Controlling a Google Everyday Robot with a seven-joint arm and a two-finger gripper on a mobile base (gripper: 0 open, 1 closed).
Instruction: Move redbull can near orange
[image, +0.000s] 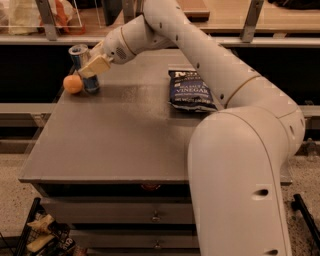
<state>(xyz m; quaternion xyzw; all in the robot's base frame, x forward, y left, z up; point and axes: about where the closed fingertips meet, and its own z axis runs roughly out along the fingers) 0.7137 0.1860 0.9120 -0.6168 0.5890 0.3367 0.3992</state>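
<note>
The redbull can (83, 67) stands upright at the far left of the grey table (125, 135), blue and silver with a silver top. The orange (73, 83) lies right beside it on its left, touching or nearly touching it. My gripper (91, 66) reaches in from the right and is opening around the can, one pale finger (95, 65) crossing its front. The can's base is on or just above the table top.
A flat dark-blue chip bag (190, 90) lies at the back right of the table. My white arm (240, 125) fills the right side. The table's left edge is close to the orange. A shelf rail (45, 37) runs behind.
</note>
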